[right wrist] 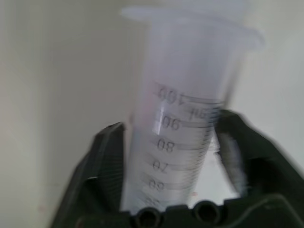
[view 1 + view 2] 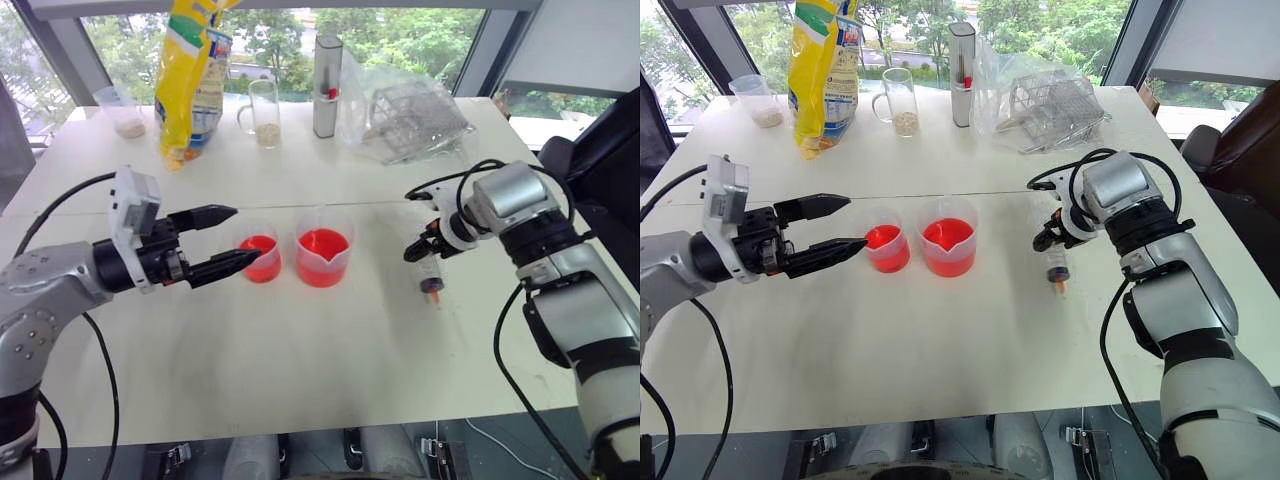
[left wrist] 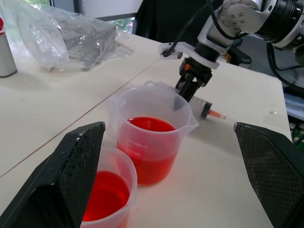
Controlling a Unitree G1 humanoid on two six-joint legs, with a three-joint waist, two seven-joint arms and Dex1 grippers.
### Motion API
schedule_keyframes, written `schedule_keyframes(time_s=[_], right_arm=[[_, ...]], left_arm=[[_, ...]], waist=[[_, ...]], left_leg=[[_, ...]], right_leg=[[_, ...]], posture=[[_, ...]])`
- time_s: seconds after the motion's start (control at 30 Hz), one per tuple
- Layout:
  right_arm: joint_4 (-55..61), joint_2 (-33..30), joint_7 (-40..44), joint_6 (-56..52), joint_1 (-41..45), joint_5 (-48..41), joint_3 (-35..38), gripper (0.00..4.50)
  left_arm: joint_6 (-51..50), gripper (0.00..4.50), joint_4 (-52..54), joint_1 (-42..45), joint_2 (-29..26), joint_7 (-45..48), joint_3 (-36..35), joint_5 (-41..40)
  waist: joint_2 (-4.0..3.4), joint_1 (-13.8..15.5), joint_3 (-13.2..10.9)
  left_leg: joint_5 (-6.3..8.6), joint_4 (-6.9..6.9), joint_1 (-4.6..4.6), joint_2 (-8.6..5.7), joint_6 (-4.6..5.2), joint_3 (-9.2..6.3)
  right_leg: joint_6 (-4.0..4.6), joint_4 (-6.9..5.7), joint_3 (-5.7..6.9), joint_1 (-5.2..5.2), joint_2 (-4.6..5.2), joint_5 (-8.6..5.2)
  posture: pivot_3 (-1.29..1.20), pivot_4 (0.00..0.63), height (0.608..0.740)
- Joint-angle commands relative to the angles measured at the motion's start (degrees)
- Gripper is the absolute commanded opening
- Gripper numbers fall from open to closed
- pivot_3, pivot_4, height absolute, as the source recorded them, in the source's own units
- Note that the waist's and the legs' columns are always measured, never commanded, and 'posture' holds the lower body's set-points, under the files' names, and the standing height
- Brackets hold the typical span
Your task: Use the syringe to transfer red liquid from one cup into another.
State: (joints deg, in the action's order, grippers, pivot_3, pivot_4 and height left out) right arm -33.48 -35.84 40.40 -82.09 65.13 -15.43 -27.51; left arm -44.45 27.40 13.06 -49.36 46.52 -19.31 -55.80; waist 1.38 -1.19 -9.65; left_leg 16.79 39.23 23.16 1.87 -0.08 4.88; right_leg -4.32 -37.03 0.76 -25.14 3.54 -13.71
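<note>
The clear syringe (image 2: 430, 274) lies on the white table (image 2: 300, 360) to the right of both cups, its red-orange tip toward me. My right gripper (image 2: 424, 250) points steeply down at its barrel; in the right wrist view its fingers (image 1: 107, 152) are closing on the marked barrel (image 1: 185, 123). The wider spouted cup (image 2: 322, 256) holds red liquid (image 2: 323, 245). The smaller cup (image 2: 260, 257) stands just left of it, also with red contents. My left gripper (image 2: 243, 236) hovers open at the smaller cup's left side, one fingertip over its rim.
Along the far edge stand a yellow bag (image 2: 190, 80), a handled glass mug (image 2: 264, 113), a tall grey cylinder (image 2: 327, 86), a crumpled plastic bag with a wire rack (image 2: 405, 115), and a small cup (image 2: 122, 110) at the far left.
</note>
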Motion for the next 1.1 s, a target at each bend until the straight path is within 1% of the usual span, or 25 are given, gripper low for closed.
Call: schedule_keyframes(time_s=[0.03, 0.13, 0.23, 0.3, 0.33, 0.4, 0.47, 0.5, 0.63, 0.77, 0.83, 0.9, 0.97, 1.1], right_arm=[[1.1, 1.3, 1.7, 0.3, -1.1, 0.6, -1.8, 1.37], [4.0, 0.7, 2.1, -1.3, -2.0, 0.5, -1.3, 1.37], [8.1, -1.0, 0.7, -2.3, -1.8, 0.3, 3.3, 1.37], [12.9, -2.8, -0.2, -0.2, -2.1, 0.5, 7.1, 1.37], [15.5, -3.5, -0.8, 1.4, -2.4, 0.4, 9.6, 1.37], [20.6, -3.0, -2.9, 4.3, -2.6, -0.9, 18.1, 1.37], [26.3, -0.2, -5.2, 9.3, -3.0, -3.6, 28.6, 1.37], [29.1, 1.1, -6.1, 11.6, -3.5, -4.7, 32.2, 1.37], [42.2, 6.3, -6.1, 15.3, -5.1, -12.3, 41.5, 1.37], [51.2, 12.8, -6.3, 21.5, -9.5, -17.4, 43.0, 1.37], [54.8, 16.3, -6.2, 23.6, -13.0, -20.2, 42.0, 1.37], [57.1, 18.6, -5.6, 26.7, -16.9, -21.2, 39.8, 1.37], [58.2, 19.6, -4.4, 32.0, -21.6, -19.2, 35.8, 1.37], [54.8, 20.4, -1.8, 43.9, -29.0, -13.8, 28.9, 1.37]], left_arm=[[0.9, 4.5, 1.2, 0.3, -0.1, 0.1, -1.3, -0.6], [1.1, 4.5, 0.5, 1.3, 0.0, 0.4, -0.5, -0.3], [1.2, 4.5, -0.3, 2.3, 0.0, 0.8, 0.1, 0.0], [1.3, 4.5, -0.8, 2.9, 0.0, 1.3, 0.4, 0.3], [1.3, 4.5, -1.2, 3.3, -0.1, 1.6, 0.6, 0.4], [1.4, 4.5, -2.1, 4.3, -0.3, 2.2, 0.9, 0.7], [1.4, 4.5, -3.1, 5.5, -0.3, 2.9, 1.4, 0.9], [1.5, 4.5, -3.6, 6.0, -0.4, 3.3, 1.6, 1.1], [1.4, 4.5, -6.4, 9.9, -0.5, 4.9, 3.1, 1.7], [1.5, 4.5, -9.5, 14.4, -0.6, 7.3, 5.4, 3.0], [1.6, 4.5, -11.3, 16.5, -0.6, 8.5, 6.4, 3.9], [1.6, 4.5, -12.8, 18.2, -0.5, 9.5, 7.0, 4.5], [1.6, 4.5, -13.7, 19.6, -0.6, 10.5, 7.7, 5.3], [1.1, 4.5, -14.8, 21.6, -0.4, 11.7, 8.1, 5.7]], waist=[[0.02, -0.1, 0.0], [0.02, -0.1, 0.0], [0.02, 0.0, 0.0], [-0.01, 0.1, 0.0], [-0.04, 0.2, 0.0], [-0.11, 0.3, -0.1], [-0.11, 0.3, -0.1], [-0.1, 0.3, -0.1], [-0.1, 0.4, -0.1], [-0.09, 0.3, -0.1], [-0.09, 0.3, -0.1], [-0.09, 0.3, -0.1], [-0.09, 0.3, -0.1], [-0.09, 0.3, -0.1]], left_leg=[[0.0, 0.0, -0.01, 0.01, 0.0, 0.0], [0.0, -0.01, -0.01, 0.02, 0.0, -0.01], [0.0, -0.01, 0.0, 0.03, 0.0, -0.01], [0.0, -0.02, 0.08, 0.02, 0.0, -0.01], [0.0, -0.02, 0.15, 0.03, 0.0, -0.01], [0.0, -0.02, 0.24, 0.0, 0.0, 0.0], [0.0, -0.05, 0.26, -0.01, 0.0, 0.0], [0.0, -0.06, 0.26, -0.01, 0.0, 0.0], [0.0, -0.1, 0.24, 0.01, -0.01, -0.05], [0.0, -0.1, 0.22, 0.01, -0.01, -0.06], [0.0, -0.09, 0.21, 0.01, -0.01, -0.06], [0.0, -0.09, 0.2, 0.0, -0.01, -0.06], [0.0, -0.09, 0.2, 0.0, -0.01, -0.06], [0.0, -0.08, 0.2, -0.02, -0.01, -0.05]], right_leg=[[-0.02, 0.0, 0.0, 0.0, -0.02, 0.01], [-0.02, -0.02, 0.0, -0.01, -0.04, 0.01], [-0.02, -0.03, 0.01, -0.02, -0.04, 0.01], [-0.02, -0.03, 0.01, -0.11, -0.03, 0.01], [-0.03, -0.03, 0.0, -0.19, -0.02, 0.02], [-0.04, -0.03, 0.0, -0.28, 0.01, 0.02], [-0.05, -0.02, 0.01, -0.29, 0.01, 0.03], [-0.06, -0.01, 0.01, -0.28, 0.0, 0.03], [-0.06, -0.01, 0.09, -0.26, -0.04, 0.03], [-0.06, -0.02, 0.12, -0.2, -0.01, 0.03], [-0.07, -0.02, 0.12, -0.19, -0.01, 0.03], [-0.07, -0.04, 0.12, -0.17, 0.0, 0.03], [-0.07, -0.04, 0.12, -0.18, 0.0, 0.03], [-0.06, -0.03, 0.12, -0.18, 0.0, 0.03]], posture=[[0.0, 0.15, 0.74], [0.0, 0.15, 0.74], [0.0, 0.15, 0.74], [0.0, 0.15, 0.74], [0.0, 0.15, 0.74], [0.0, 0.15, 0.74], [0.0, 0.15, 0.74], [0.0, 0.15, 0.74], [0.0, 0.15, 0.74], [0.0, 0.15, 0.74], [0.0, 0.15, 0.74], [0.0, 0.15, 0.74], [0.0, 0.15, 0.74], [0.0, 0.15, 0.74]])
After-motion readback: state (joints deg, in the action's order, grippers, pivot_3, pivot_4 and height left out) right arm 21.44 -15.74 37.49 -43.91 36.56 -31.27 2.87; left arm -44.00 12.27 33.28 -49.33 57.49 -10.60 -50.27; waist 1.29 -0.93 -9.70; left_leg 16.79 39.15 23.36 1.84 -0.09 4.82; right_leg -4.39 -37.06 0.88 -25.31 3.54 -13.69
